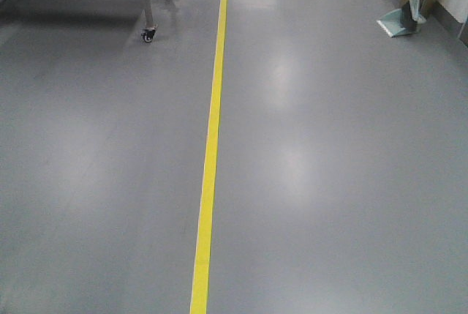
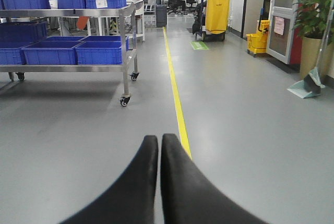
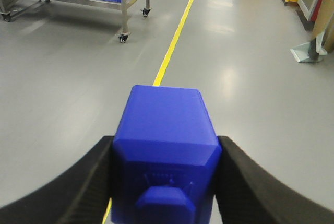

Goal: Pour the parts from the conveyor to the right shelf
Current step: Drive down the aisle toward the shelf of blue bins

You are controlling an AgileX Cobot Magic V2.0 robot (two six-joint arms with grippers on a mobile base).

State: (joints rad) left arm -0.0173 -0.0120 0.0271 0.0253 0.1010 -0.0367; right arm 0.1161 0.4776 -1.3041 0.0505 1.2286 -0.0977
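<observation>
A bright blue part (image 3: 164, 125), a blocky piece with a small square knob facing the camera, fills the right wrist view. My right gripper (image 3: 165, 148) is shut on it, one black finger pressed to each side. My left gripper (image 2: 159, 139) is shut with nothing between its fingers, which point along the grey floor. A silver wheeled rack (image 2: 123, 41) with large blue crates (image 2: 99, 52) stands ahead on the left; I cannot tell whether it is the right shelf. The conveyor is out of view.
A yellow floor line (image 1: 210, 153) runs straight ahead. The rack's castor leg (image 1: 148, 6) is left of it. A dustpan and broom (image 2: 308, 85) lean at the right wall by a potted plant (image 2: 313, 20). Farther off stand a yellow cart (image 2: 217, 11) and a mop bucket (image 2: 255, 42).
</observation>
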